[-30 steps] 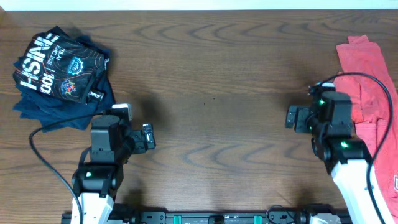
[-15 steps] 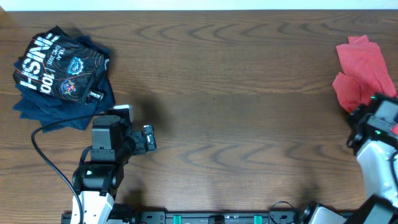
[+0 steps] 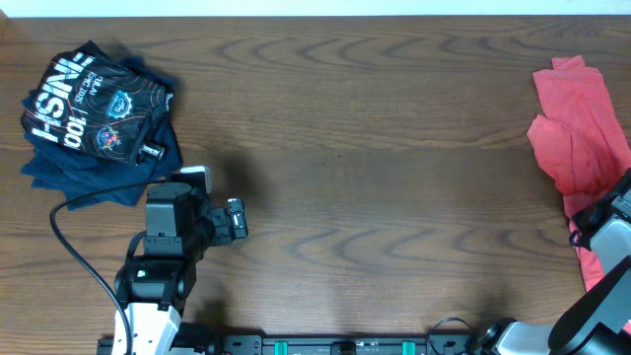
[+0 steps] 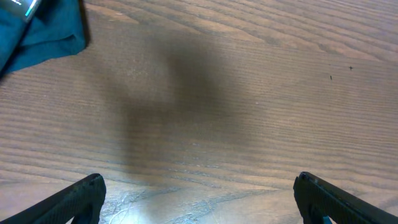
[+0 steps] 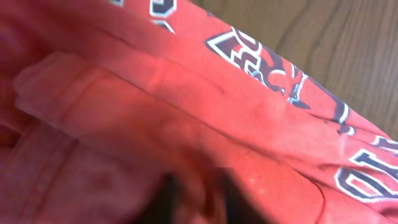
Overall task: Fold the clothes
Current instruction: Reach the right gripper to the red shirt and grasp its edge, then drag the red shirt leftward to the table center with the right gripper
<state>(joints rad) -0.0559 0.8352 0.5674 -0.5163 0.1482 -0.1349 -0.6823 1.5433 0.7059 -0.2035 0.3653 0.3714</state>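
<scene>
The clothes, a crumpled red-orange T-shirt (image 3: 577, 138), lie at the table's far right edge. My right arm (image 3: 609, 232) reaches over the shirt's lower part at the frame's edge, and its fingers are hidden from overhead. In the right wrist view red fabric (image 5: 186, 106) fills the frame, with a white-and-dark print (image 5: 261, 59) at the upper right. My right gripper (image 5: 199, 186) is shut, with a fold of the shirt pinched between its dark fingers. My left gripper (image 3: 235, 219) hovers open over bare wood at the lower left, nothing between its fingers (image 4: 93, 190).
A pile of dark navy shirts with white lettering (image 3: 94, 113) lies at the back left; its blue corner (image 4: 37, 31) shows in the left wrist view. A black cable (image 3: 69, 237) trails from the left arm. The wooden table (image 3: 375, 148) spans the middle.
My right arm swung from the table's right-middle out to the far right edge, over the red shirt, and its gripper went from open to shut on the fabric. The left arm stayed still.
</scene>
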